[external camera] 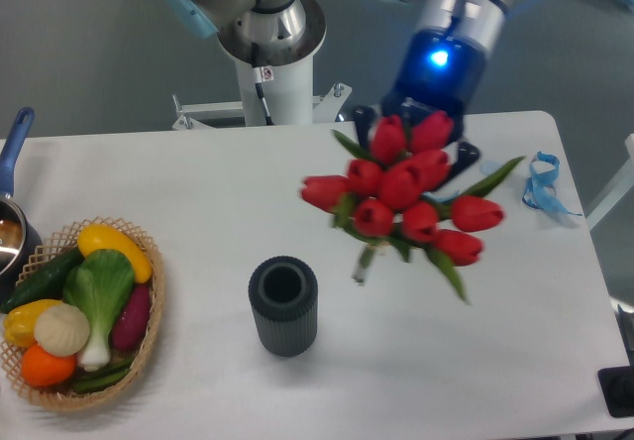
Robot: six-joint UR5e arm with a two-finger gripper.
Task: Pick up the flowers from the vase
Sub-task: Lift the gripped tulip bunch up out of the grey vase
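A robot lab: an arm on a white pedestal [277, 91] behind a plain white table [178, 182], grey backdrop.
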